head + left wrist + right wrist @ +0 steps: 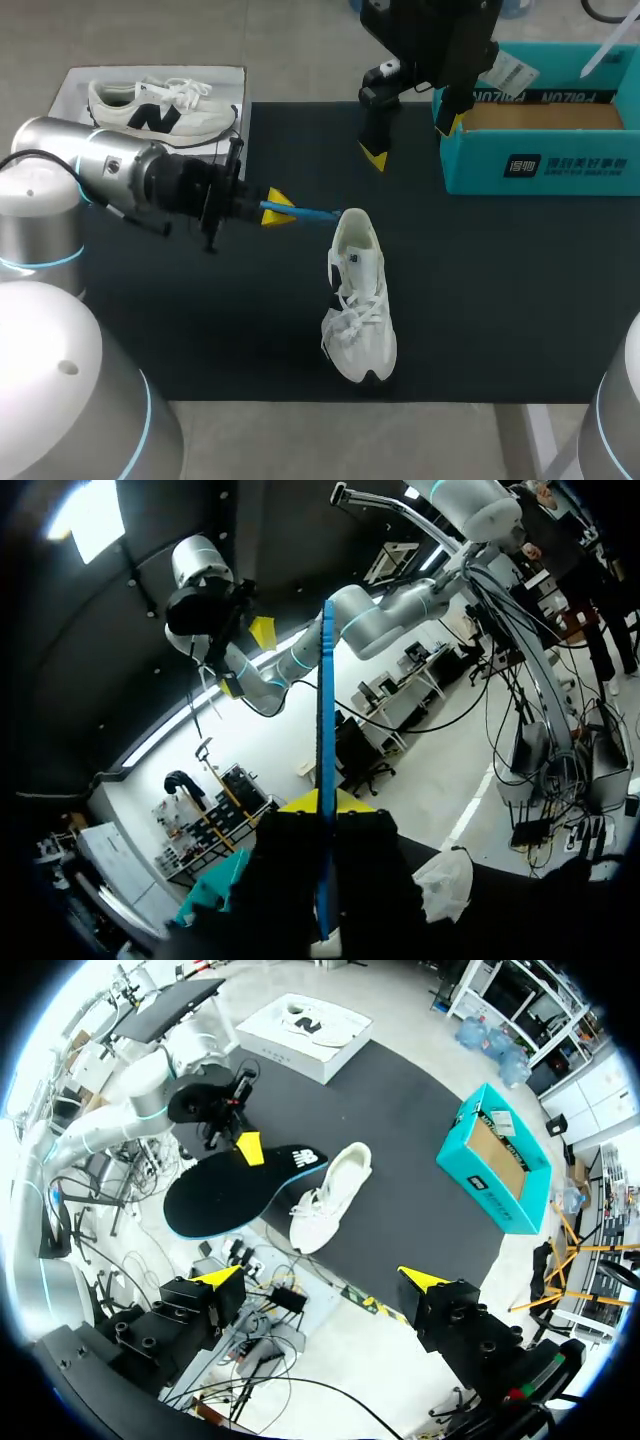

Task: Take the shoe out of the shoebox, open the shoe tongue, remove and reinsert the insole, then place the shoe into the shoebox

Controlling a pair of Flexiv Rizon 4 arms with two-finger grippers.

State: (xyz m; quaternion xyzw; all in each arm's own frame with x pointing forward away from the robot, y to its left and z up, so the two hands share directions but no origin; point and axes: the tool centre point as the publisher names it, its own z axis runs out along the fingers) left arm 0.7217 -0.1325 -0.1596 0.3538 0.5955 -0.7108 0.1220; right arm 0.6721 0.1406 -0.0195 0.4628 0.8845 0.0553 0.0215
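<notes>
Shoe (360, 300): white lace-up sneaker with loose laces, lying on the black mat (500, 300) near the middle of its front edge, outside both boxes. Insole (235, 1195): flat, black top, blue rim, clamped edge-on between the narrow fingers of the left gripper (278, 207); its free end is just beside the shoe's collar. Teal shoebox (540, 165): open-topped cardboard, at the mat's far right corner, interior showing bare brown board. White box (75, 90): at the table's far left corner, holds a second white sneaker (160, 108). Right gripper (320, 1277): fingers wide, gripping nothing, raised beside the teal shoebox
</notes>
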